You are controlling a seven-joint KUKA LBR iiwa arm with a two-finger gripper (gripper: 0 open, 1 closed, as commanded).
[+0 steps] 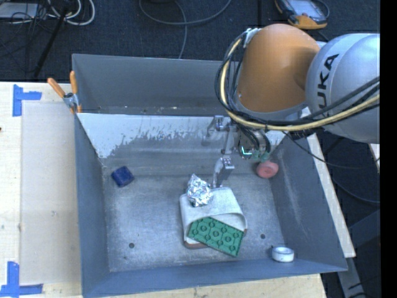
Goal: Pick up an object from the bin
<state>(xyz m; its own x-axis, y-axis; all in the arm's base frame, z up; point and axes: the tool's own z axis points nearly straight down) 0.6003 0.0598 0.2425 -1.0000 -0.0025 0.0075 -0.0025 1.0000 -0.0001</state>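
1. The gripper [221, 169] hangs low over the middle of the bin [93, 166], a little toward the back wall; how wide it stands cannot be told.
2. A crumpled silver foil ball [200, 191] lies just beside the gripper's tip, on its left and front side, resting on the upper edge of a folded white cloth [226, 205].
3. A green dotted pad [214, 234] lies on the cloth's front part.
4. A pink disc [267, 169] sits near the right wall, a blue block [122, 176] near the left wall, and a white ring [283, 253] in the front right corner.
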